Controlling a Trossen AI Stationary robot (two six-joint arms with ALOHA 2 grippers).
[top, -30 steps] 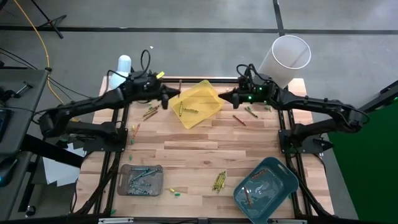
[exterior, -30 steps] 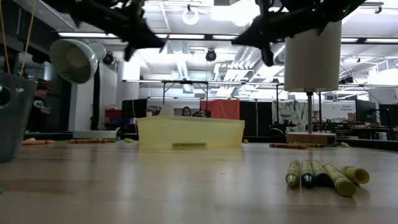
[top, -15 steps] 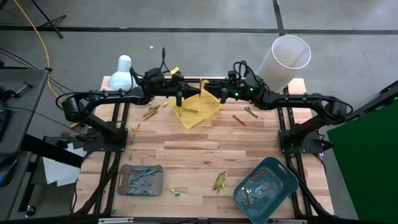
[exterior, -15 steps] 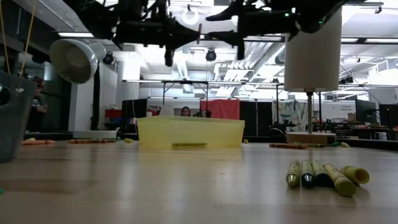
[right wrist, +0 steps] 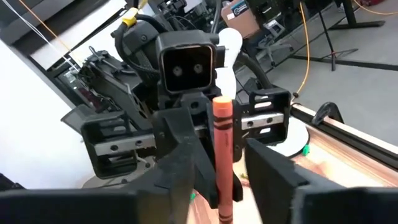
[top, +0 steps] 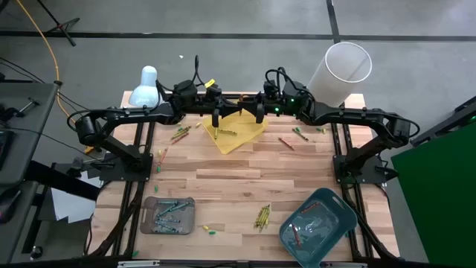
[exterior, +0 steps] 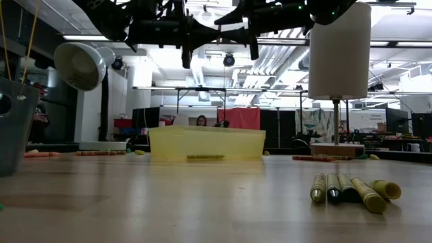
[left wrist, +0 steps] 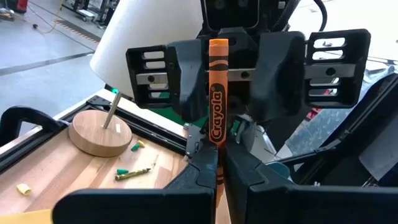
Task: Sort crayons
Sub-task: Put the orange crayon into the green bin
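Note:
An orange crayon [left wrist: 216, 93] stands upright in the air above the yellow tray [top: 239, 128]. My left gripper [left wrist: 216, 167], reaching level from the table's left, is shut on it. My right gripper [right wrist: 224, 171] faces it from the right, open, with one finger on each side of the same crayon [right wrist: 222, 143]. I cannot tell whether those fingers touch it. From above, the two grippers [top: 229, 112] [top: 250, 110] meet tip to tip. A yellow-olive crayon [top: 225, 133] lies in the yellow tray. My left gripper pinches the orange crayon's lower part [left wrist: 216, 158] between its two fingers. The fingers come level from the table's left and lie across the crayon. The crayon stands upright, most of its length above the fingers, lifted clear over the yellow tray.
Loose crayons lie left of the tray [top: 178, 135], right of it [top: 287, 141] and near the front [top: 262, 216]. A grey tray [top: 186, 202] sits at the front left and a teal tray [top: 343, 216] at the front right. A white cylinder [top: 343, 68] and a white lamp [top: 146, 85] stand at the back.
Both grippers have risen and tipped up to level. They have moved toward each other from the yellow tray's two sides until they meet above it. My left gripper has kept the orange crayon.

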